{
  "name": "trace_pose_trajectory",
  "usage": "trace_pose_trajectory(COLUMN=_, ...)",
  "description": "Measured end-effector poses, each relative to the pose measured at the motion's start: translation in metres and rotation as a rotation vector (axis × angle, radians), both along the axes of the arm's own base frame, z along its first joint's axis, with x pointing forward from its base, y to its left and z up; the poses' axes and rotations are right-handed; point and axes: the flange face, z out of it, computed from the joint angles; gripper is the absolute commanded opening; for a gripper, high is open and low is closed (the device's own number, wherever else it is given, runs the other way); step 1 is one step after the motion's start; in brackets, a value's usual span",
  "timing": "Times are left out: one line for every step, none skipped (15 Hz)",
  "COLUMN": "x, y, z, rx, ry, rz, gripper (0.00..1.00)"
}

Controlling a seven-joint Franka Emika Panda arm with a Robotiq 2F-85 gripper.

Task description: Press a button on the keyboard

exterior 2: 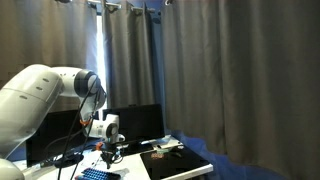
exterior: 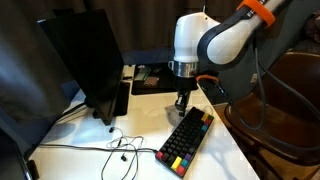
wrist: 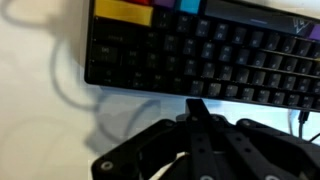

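The keyboard (exterior: pixel 186 139) is compact with black keys and a row of red, yellow, green and blue keys along its near edge; it lies on the white table. It fills the top of the wrist view (wrist: pixel 200 50), and a small part shows in an exterior view (exterior 2: pixel 95 174). My gripper (exterior: pixel 181 100) hangs just above the keyboard's far end, fingers pressed together and pointing down. In the wrist view its fingertips (wrist: pixel 196 106) sit over the table just beside the keyboard's black edge. It holds nothing.
A large black monitor (exterior: pixel 85 60) stands at the left of the table. Loose cables (exterior: pixel 110 145) lie on the white table (exterior: pixel 140 115) near the keyboard. A flat black mat (exterior 2: pixel 172 160) lies beyond. Dark curtains hang behind.
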Motion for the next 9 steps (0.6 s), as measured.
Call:
trace_pose_trajectory(x=-0.0002, y=0.0001, z=-0.0016, rx=-0.001, ry=0.003, rz=-0.004, gripper=0.00)
trace_pose_trajectory(x=-0.0005, y=0.0000, z=-0.0032, rx=-0.003, ry=0.005, rz=-0.008, gripper=0.00)
trace_pose_trajectory(x=-0.0008, y=-0.0001, z=-0.0047, rx=-0.004, ry=0.008, rz=-0.012, gripper=0.00)
trace_pose_trajectory(x=-0.0010, y=-0.0003, z=-0.0060, rx=-0.005, ry=0.010, rz=-0.015, gripper=0.00)
trace_pose_trajectory(x=-0.0013, y=-0.0004, z=-0.0072, rx=-0.007, ry=0.012, rz=-0.018, gripper=0.00)
trace_pose_trajectory(x=-0.0015, y=-0.0005, z=-0.0081, rx=-0.008, ry=0.014, rz=-0.021, gripper=0.00)
trace_pose_trajectory(x=-0.0016, y=-0.0005, z=-0.0087, rx=-0.008, ry=0.015, rz=-0.024, gripper=0.00)
trace_pose_trajectory(x=-0.0017, y=-0.0006, z=-0.0090, rx=-0.008, ry=0.015, rz=-0.026, gripper=0.00)
trace_pose_trajectory(x=-0.0018, y=-0.0005, z=-0.0091, rx=-0.009, ry=0.016, rz=-0.028, gripper=0.00)
